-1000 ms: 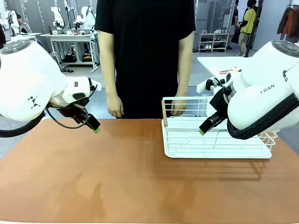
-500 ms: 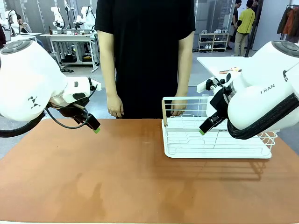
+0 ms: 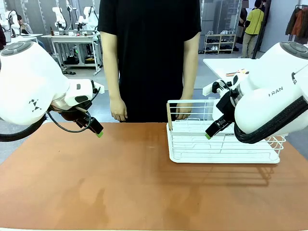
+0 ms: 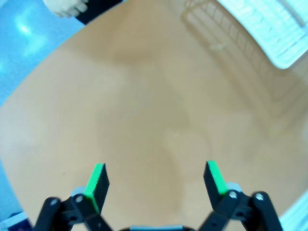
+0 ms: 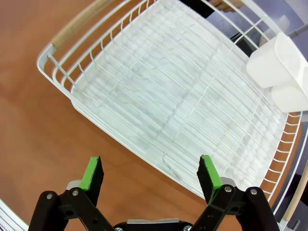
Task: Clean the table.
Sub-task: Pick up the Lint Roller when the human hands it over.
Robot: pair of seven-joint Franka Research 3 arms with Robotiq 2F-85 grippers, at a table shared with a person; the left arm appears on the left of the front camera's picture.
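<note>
table (image 3: 120, 183), long axis running left to right, white rack (image 3: 192, 156) at right

Bare table (image 4: 159, 96) lies between and ahead of the left fingers (image 4: 97, 182), so passage is free. Ahead of the right fingers (image 5: 92, 174) the rack's (image 5: 159, 96) wire wall rises; beyond it, its floor lies open.

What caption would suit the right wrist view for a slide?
Open right gripper hovering above the edge of a white wire rack on the reddish-brown table.

Terracotta table (image 3: 120, 178), matte flat top, faint smudges near front
</note>
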